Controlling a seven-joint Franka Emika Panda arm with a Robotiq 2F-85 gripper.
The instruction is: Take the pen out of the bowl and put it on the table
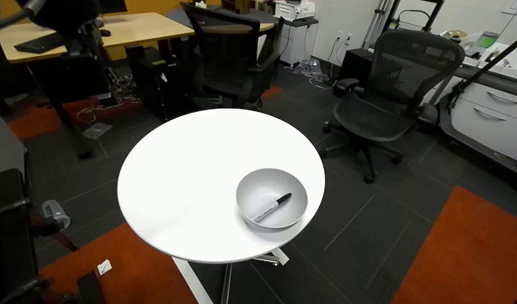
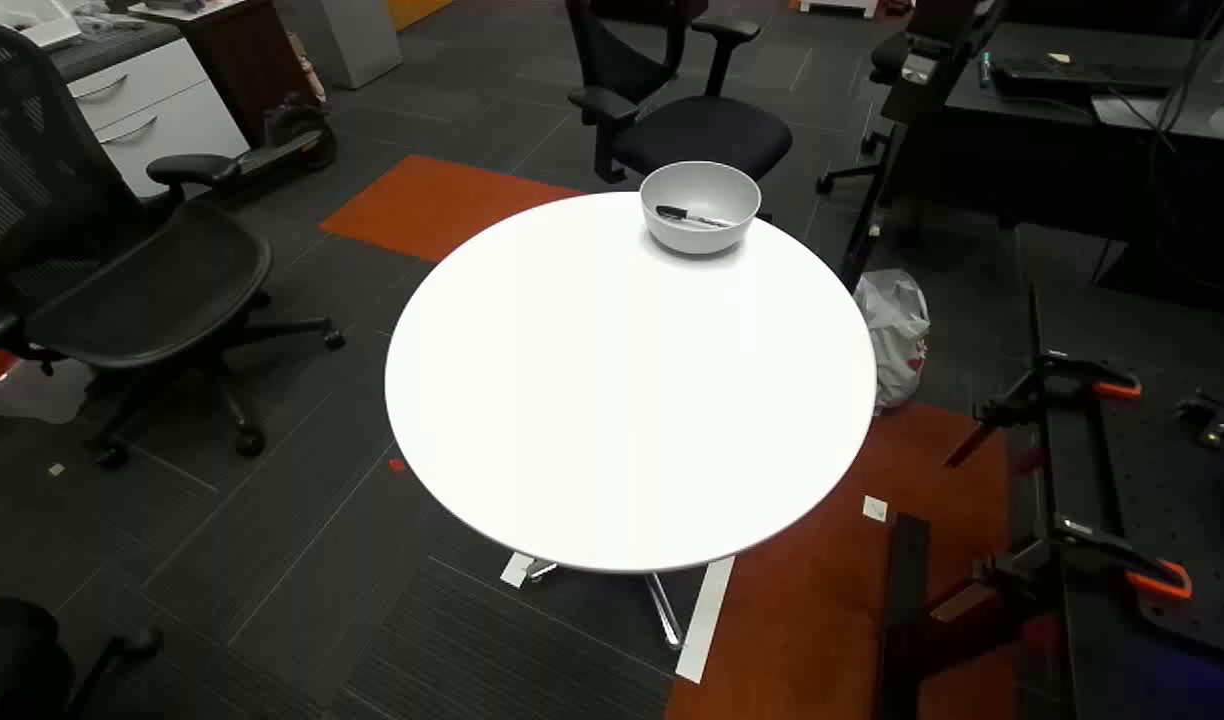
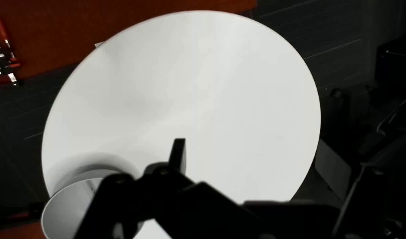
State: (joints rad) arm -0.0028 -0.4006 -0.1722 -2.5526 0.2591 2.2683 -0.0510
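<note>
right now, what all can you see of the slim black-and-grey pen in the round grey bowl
The slim, black-and-grey, plastic-looking pen has a black cap at one end and a pale barrel with dark markings too small to read. It lies slantwise inside the round, smooth grey bowl, which stands on the round white table. It touches the bowl's inside, though whether floor, wall or both is unclear; nothing else is seen touching it. In the wrist view it is mostly hidden.
</note>
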